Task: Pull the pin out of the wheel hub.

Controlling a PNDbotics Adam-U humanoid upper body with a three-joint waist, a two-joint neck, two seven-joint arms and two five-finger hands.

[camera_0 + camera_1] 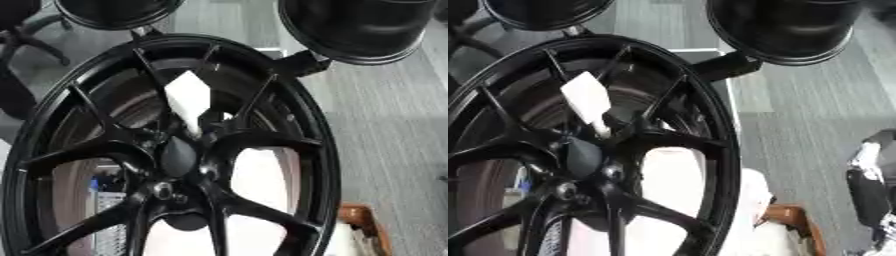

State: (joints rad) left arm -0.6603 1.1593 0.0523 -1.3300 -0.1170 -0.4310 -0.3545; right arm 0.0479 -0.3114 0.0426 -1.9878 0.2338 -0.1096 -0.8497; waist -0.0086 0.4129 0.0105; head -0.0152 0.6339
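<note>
Although no hand is clearly showing near the work in either view, one black wheel hub point(175, 160) is standing upright and filling most of both pictures, its spokes running out from a dark centre cap. One pin point(588, 102) is sitting among the upper spokes just above that centre: a thick white block with a thin stem going down toward the hub. It is looking light and stiff, probably plastic, and the broad block seems the natural place to pinch, thumb on one face and fingers on the other, pulling along the stem's line so it is not bending. The hub itself is looking heavy and rigid, unlikely to shift. Two more black rims point(367, 27) are hanging at the top edge, behind the hub. At the right eye view's right edge a dark and silver shape point(872, 185) is showing, possibly the robot's right arm; whether its fingers are apart or together I cannot tell.
</note>
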